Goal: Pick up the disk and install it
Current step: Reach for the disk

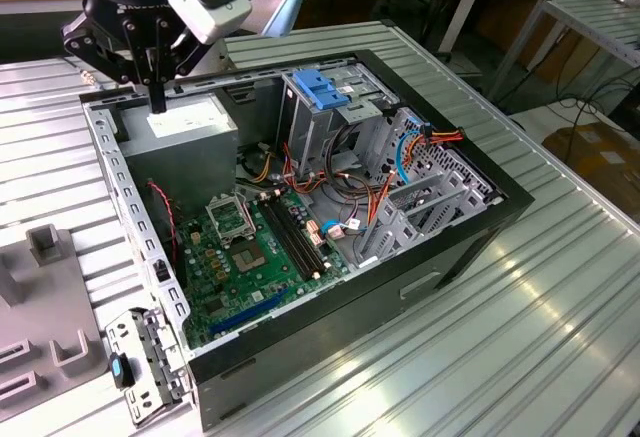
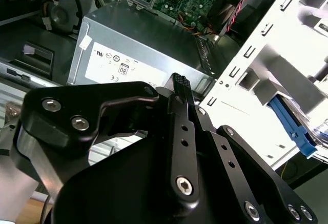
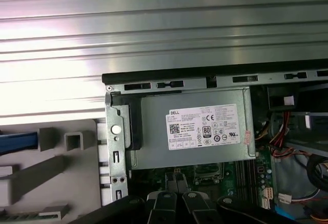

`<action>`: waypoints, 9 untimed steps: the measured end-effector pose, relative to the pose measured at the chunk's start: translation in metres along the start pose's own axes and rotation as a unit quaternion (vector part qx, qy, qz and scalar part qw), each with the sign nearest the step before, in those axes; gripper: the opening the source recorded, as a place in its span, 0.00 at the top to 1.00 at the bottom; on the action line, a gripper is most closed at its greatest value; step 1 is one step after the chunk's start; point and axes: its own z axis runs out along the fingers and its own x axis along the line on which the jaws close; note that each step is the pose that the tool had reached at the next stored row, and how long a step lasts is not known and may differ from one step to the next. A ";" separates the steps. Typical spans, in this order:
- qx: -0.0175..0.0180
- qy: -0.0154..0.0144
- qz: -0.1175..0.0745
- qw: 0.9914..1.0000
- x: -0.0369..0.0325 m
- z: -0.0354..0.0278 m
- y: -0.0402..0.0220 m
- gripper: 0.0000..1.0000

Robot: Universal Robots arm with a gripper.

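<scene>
Your disk shows just one bright blue plastic side rail (image 3: 18,141) in the first wrist view. It sits in the grey plastic holder (image 3: 51,172), outside the open black computer case (image 1: 300,347). Your black gripper (image 1: 157,105) points straight down, just over the grey metal power box (image 1: 185,122) with the white sticker. Its jaws are pressed together and hold nothing.

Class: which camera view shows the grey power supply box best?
The first wrist view: the power supply box is seen straight on, its top and white sticker unobstructed. The exterior view shows it at an angle, the gripper overlapping its top. The second wrist view shows it slanted, its near edge covered by the gripper.
</scene>
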 end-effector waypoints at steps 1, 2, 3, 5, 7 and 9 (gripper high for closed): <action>0.000 0.000 0.000 1.000 0.0007 0.0000 0.0000 0.89; 0.000 0.000 0.000 1.000 0.0017 -0.0001 0.0000 0.89; 0.000 0.000 0.000 1.000 0.0025 -0.0001 0.0000 0.89; 0.000 0.000 0.000 1.000 0.0043 -0.0001 0.0001 0.89; 0.000 0.000 0.000 1.000 0.0072 -0.0002 0.0001 0.89; 0.000 0.000 0.000 1.000 0.0088 -0.0002 0.0001 0.89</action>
